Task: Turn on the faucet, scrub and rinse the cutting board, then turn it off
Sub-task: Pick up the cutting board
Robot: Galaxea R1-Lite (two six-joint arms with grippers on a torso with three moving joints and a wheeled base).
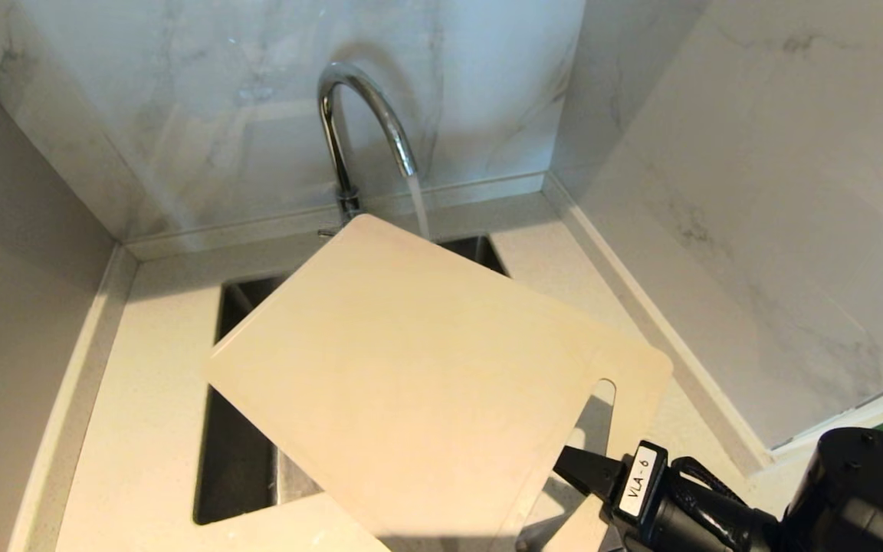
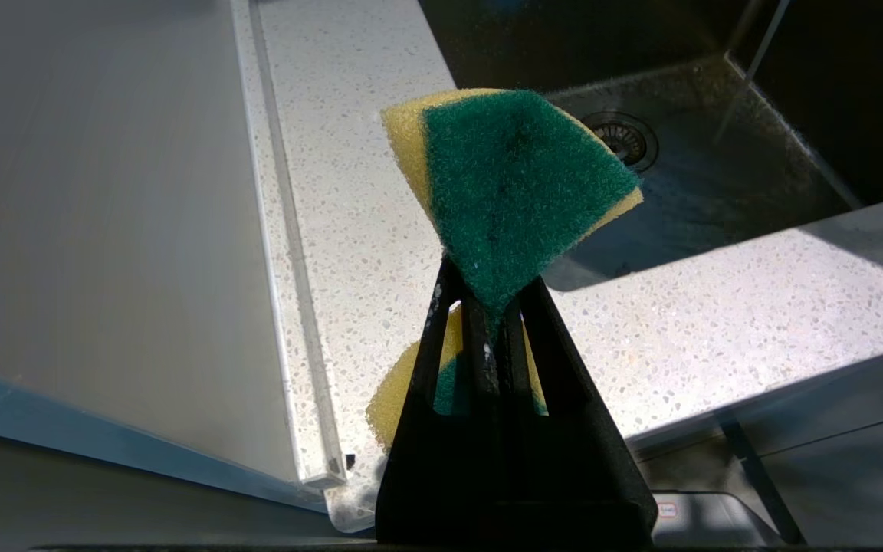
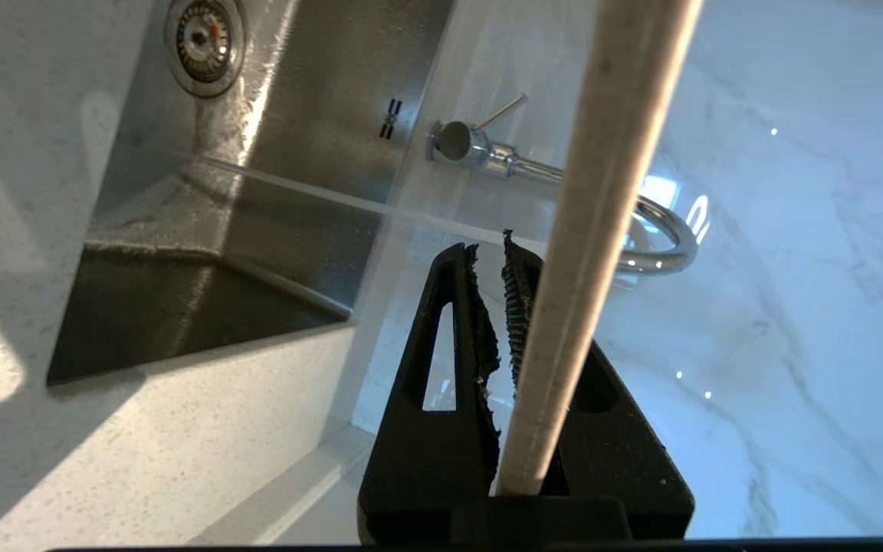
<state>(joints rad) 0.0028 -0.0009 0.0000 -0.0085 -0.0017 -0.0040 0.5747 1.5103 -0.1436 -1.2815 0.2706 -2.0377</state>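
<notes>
head view: right tool (image 1: 576, 469) pinching tilted cutting board (image 1: 426, 383) over sink (image 1: 242, 460), board hiding faucet (image 1: 357, 123) base

Kitchen corner: steel sink (image 1: 236, 429), speckled countertop (image 1: 150, 383), marble-tiled walls (image 1: 717, 153).

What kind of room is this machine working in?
Most likely a kitchen corner: a steel sink set into a speckled countertop, a chrome faucet running water, a cutting board, and marble-look wall tiles.
</notes>
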